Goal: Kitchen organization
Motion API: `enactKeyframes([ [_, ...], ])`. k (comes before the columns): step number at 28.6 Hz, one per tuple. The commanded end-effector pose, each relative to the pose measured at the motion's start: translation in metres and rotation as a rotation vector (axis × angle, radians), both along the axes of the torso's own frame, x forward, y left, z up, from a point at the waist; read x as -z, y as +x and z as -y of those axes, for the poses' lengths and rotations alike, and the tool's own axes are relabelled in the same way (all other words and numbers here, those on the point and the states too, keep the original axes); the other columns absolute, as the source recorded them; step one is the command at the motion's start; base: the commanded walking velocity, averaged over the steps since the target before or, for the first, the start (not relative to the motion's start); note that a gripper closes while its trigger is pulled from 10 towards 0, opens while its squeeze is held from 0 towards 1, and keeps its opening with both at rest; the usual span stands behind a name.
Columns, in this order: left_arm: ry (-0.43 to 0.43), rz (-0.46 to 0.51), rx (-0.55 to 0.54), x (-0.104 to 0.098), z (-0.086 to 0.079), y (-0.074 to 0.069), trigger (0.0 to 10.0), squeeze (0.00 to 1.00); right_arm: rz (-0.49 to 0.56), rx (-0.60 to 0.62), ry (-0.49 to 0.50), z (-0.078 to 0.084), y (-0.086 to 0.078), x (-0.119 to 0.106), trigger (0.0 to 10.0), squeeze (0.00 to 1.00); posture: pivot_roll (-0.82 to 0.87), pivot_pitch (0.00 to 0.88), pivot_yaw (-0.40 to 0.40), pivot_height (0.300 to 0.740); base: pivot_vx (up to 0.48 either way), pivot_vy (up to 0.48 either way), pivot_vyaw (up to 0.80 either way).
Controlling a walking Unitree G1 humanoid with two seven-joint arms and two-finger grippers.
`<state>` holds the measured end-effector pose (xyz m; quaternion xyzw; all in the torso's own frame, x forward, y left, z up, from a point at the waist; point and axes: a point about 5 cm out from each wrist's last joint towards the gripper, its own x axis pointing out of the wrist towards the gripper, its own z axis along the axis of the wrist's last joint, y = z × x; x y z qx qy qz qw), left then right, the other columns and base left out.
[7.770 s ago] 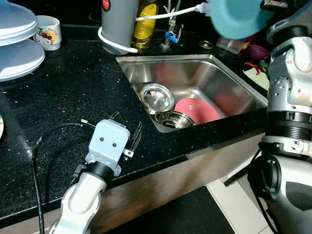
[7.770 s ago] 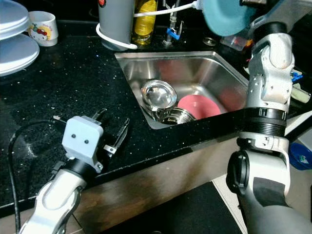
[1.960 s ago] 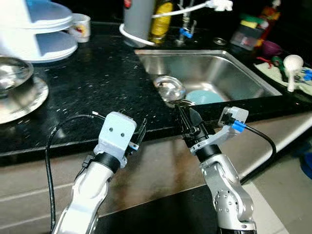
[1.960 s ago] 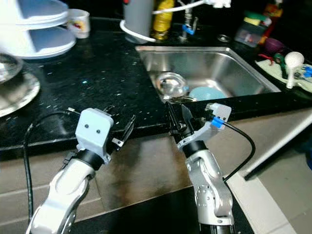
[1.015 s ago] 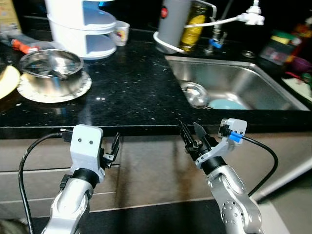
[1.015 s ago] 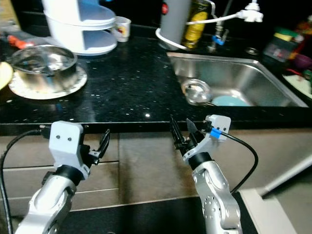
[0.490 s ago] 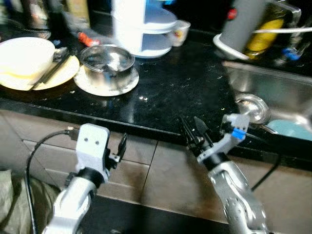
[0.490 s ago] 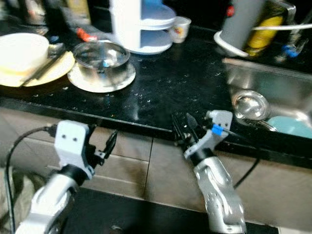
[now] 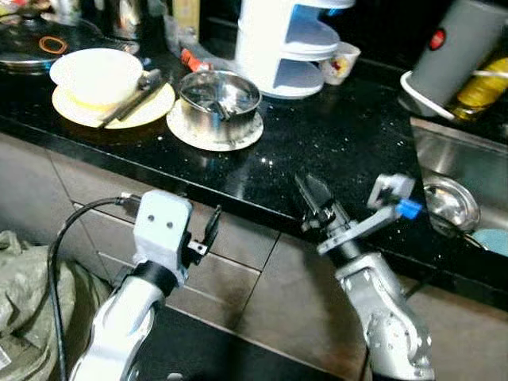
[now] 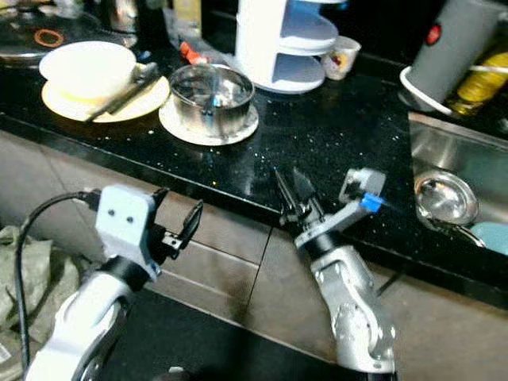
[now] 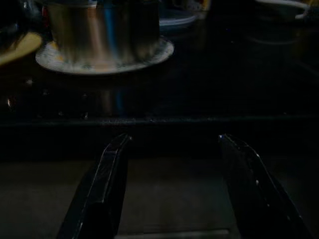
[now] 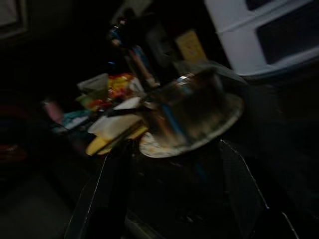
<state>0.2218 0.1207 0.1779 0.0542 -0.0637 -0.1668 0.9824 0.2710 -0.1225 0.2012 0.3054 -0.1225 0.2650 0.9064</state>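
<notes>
A steel bowl (image 9: 220, 95) sits on a white plate (image 9: 184, 127) on the black counter (image 9: 341, 151). To its left, a white bowl (image 9: 95, 73) rests on a yellow plate (image 9: 75, 111) with utensils laid across it. My left gripper (image 9: 205, 232) hangs open in front of the drawer fronts, below the counter edge, with nothing between its fingers (image 11: 107, 169). My right gripper (image 10: 292, 190) is open at the counter's front edge, pointing toward the steel bowl (image 12: 187, 112). The sink (image 9: 468, 159) at the right holds a steel bowl (image 9: 451, 205) and a blue bowl (image 9: 494, 240).
A white tiered rack (image 9: 282, 40) and a printed cup (image 9: 340, 62) stand at the back. A grey cylinder (image 9: 454, 48) and a yellow bottle (image 9: 486, 89) are behind the sink. A pot lid (image 9: 36, 36) lies far left. A green sack (image 9: 24, 278) lies on the floor.
The whole view has swung left, so the plates and bowls sit nearer the middle and the sink is at the right edge. Both grippers stay open near the counter's front edge.
</notes>
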Motion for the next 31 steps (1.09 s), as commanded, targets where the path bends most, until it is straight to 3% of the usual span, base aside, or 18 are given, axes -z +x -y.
enactKeyframes([
  [1,-0.005,-0.038,-0.023,0.007,-0.006,-0.003,10.0,0.00,0.006,-0.022,0.010,-0.002,-0.001,-0.003,10.0,0.00,0.15,0.010,-0.170,0.740,0.000,0.000,0.00],
  [9,-0.016,-0.048,-0.042,0.010,-0.007,-0.002,10.0,0.00,0.066,-0.052,0.026,-0.016,0.005,-0.024,10.0,0.00,0.14,0.021,-0.165,0.740,0.000,0.000,0.00],
  [11,-0.026,-0.057,-0.058,0.013,-0.010,0.001,10.0,0.00,0.101,-0.027,-0.073,-0.022,0.008,-0.027,10.0,0.00,0.13,0.007,-0.163,0.740,0.000,0.000,0.00],
  [12,-0.026,-0.057,-0.058,0.013,-0.010,0.001,10.0,0.00,0.101,-0.027,-0.073,-0.022,0.008,-0.027,10.0,0.00,0.13,0.007,-0.163,0.740,0.000,0.000,0.00],
  [13,-0.033,-0.056,-0.063,0.012,-0.011,0.004,10.0,0.00,0.119,0.018,-0.159,-0.022,0.014,-0.031,10.0,0.00,0.12,0.027,-0.170,0.740,0.000,0.000,0.00],
  [16,-0.031,-0.050,-0.059,0.012,-0.009,0.005,10.0,0.00,0.145,0.108,-0.198,-0.015,0.025,-0.042,10.0,0.00,0.11,0.018,-0.163,0.740,0.000,0.000,0.00],
  [22,-0.025,-0.040,-0.049,0.010,-0.007,0.005,10.0,0.00,0.172,0.115,-0.187,-0.009,0.027,-0.050,10.0,0.00,0.11,0.036,-0.166,0.740,0.000,0.000,0.00],
  [26,-0.023,-0.035,-0.041,0.009,-0.006,0.004,10.0,0.00,0.154,0.066,-0.172,-0.005,0.019,-0.041,10.0,0.00,0.10,0.019,-0.165,0.740,0.000,0.000,0.00],
  [31,-0.014,-0.040,-0.038,0.011,-0.008,0.005,10.0,0.00,0.088,0.074,-0.054,0.008,0.011,-0.024,10.0,0.00,0.12,0.025,-0.146,0.740,0.000,0.000,0.00],
])
